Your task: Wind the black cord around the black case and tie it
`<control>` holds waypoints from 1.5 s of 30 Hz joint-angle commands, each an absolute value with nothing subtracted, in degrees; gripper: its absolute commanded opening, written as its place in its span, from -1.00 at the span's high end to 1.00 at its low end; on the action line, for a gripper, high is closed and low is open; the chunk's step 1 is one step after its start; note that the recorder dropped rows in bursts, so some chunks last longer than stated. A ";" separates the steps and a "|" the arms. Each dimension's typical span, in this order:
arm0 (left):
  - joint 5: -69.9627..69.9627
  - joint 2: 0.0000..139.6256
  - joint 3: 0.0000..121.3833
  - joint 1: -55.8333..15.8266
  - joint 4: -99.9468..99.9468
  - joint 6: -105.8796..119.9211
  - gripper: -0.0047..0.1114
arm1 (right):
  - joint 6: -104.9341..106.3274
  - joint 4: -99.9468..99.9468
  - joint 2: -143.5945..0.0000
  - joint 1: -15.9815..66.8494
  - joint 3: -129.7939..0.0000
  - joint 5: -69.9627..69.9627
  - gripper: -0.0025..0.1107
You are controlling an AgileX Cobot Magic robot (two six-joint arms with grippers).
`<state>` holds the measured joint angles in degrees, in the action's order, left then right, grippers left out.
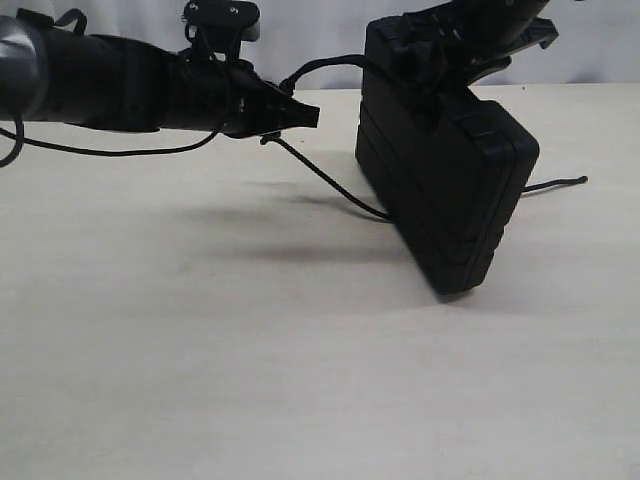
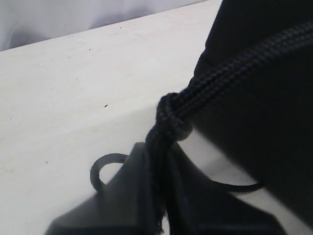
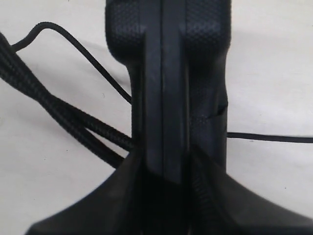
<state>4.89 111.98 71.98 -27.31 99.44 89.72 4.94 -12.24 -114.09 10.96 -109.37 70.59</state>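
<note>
The black case [image 1: 445,190] stands tilted on one lower corner at the right of the table, lifted by my right gripper [image 1: 440,50], which is shut on its upper edge [image 3: 168,98]. My left gripper [image 1: 295,112] hangs left of the case, shut on the black cord [image 2: 168,122] just behind its small knot. From there one strand of the black cord [image 1: 330,178] slopes down to the table and passes under the case, another arcs up to the case's top. The cord's far end [image 1: 555,184] lies on the table right of the case.
The pale table top [image 1: 250,380] spreads wide in front of and left of the case. A thin arm wire [image 1: 110,152] droops under the left arm. A white backdrop [image 1: 320,30] closes the far side.
</note>
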 commanded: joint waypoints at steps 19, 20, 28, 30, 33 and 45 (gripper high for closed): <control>-7.70 111.46 72.30 -35.92 99.95 122.79 0.92 | 5.37 -12.95 -113.55 10.68 -109.31 69.96 0.88; -7.59 111.46 72.16 -35.92 98.40 122.79 0.92 | 5.52 -12.95 -113.55 10.68 -109.31 69.96 0.88; -4.47 111.46 72.07 -36.04 92.42 122.79 0.92 | 5.72 -12.82 -113.55 10.68 -109.31 69.96 0.67; -4.13 111.46 72.07 -36.04 92.41 122.79 0.92 | 5.72 -12.17 -113.55 10.68 -109.31 69.96 0.55; -3.56 111.46 72.07 -36.04 92.41 122.79 0.92 | 5.75 -12.05 -113.40 10.68 -109.31 69.96 0.43; -1.68 111.57 72.07 -36.04 81.04 122.79 0.92 | 6.88 -12.54 -112.78 10.68 -109.31 69.96 0.38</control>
<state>-3.58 111.98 71.98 -35.56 84.67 121.01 6.40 -12.38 -113.39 10.96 -109.37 70.45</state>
